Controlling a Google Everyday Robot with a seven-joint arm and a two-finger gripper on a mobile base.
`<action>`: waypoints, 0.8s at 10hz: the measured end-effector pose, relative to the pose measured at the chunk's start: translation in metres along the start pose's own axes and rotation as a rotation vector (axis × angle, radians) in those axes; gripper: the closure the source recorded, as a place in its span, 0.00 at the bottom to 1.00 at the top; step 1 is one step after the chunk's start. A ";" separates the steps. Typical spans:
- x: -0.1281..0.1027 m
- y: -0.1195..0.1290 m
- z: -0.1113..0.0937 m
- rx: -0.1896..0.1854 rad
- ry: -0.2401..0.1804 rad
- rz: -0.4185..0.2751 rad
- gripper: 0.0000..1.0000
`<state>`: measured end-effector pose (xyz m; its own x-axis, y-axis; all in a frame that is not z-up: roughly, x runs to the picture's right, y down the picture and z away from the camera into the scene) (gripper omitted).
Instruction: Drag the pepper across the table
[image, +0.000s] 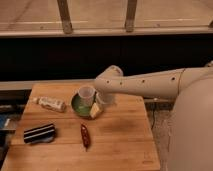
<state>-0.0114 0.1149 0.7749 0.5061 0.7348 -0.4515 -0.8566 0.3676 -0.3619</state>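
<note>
gripper (96, 110): yellowish, matt; at the bowl's right rim
arm (145, 86): smooth cream shell, likely plastic, faint sheen; runs right from the claw
table (120, 135): light wood, visible plank grain, satin; under the claw
pepper (85, 136): dark red, glossy skin; nearer the camera than the claw, apart
bowl (77, 106): green, smooth; just left of the claw
cup (86, 94): translucent, plastic-looking; just up-left of the claw
block (39, 133): black-and-white stripes, matt; well left of the claw

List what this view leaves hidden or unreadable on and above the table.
Camera view:
- gripper, at the green bowl's right rim: mostly in view, but pale and blurred.
- green bowl: its inside, behind the plastic cup and gripper.
- bottle: label too small to read.
- pepper: which end bears the stem, too small.
- table: front-left corner, past the frame edge.
</note>
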 end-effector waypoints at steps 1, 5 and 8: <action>0.000 0.001 0.000 -0.001 0.000 -0.001 0.20; 0.009 0.032 0.023 0.002 0.046 -0.057 0.20; 0.018 0.054 0.049 -0.040 0.081 -0.084 0.20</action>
<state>-0.0533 0.1760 0.7872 0.5833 0.6538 -0.4819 -0.8073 0.4015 -0.4325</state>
